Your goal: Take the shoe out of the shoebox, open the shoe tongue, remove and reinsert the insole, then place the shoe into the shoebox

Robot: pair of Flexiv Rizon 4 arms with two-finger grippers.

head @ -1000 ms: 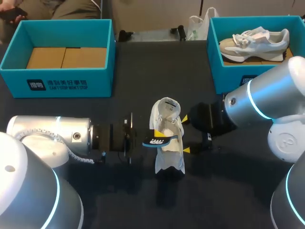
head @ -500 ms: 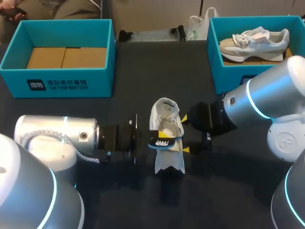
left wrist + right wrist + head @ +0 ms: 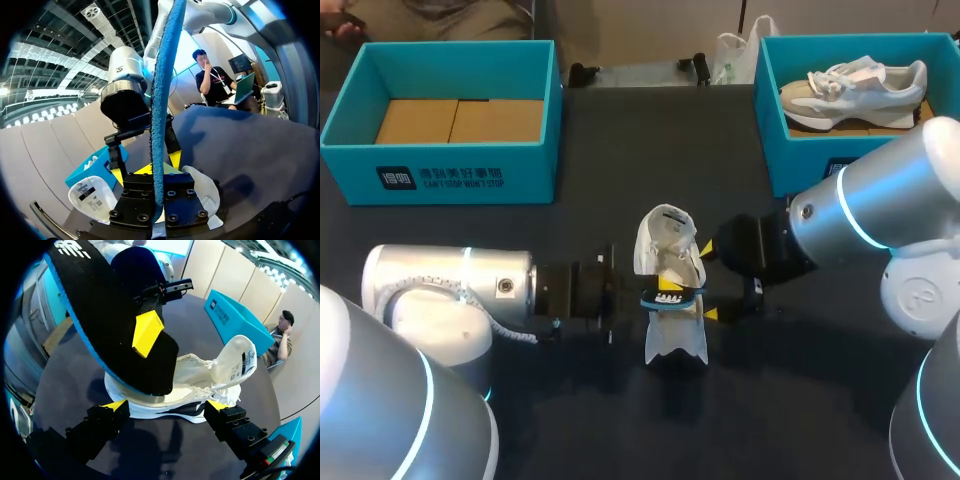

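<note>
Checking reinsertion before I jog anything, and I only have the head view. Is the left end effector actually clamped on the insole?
Observer: Yes. In the left wrist view the insole runs edge-on between the fingers of the left end effector, pinched from both sides.
Operator: Is its end in the shoe?
Observer: The right wrist view shows the insole's lower end dipping into the opening of the shoe. The rest sticks out at a tilt, black face toward that camera.
Operator: Is the right end effector gripping the shoe?
Observer: No. The right end effector is open, with its yellow tips spread wide along the near side of the sole.
</note>
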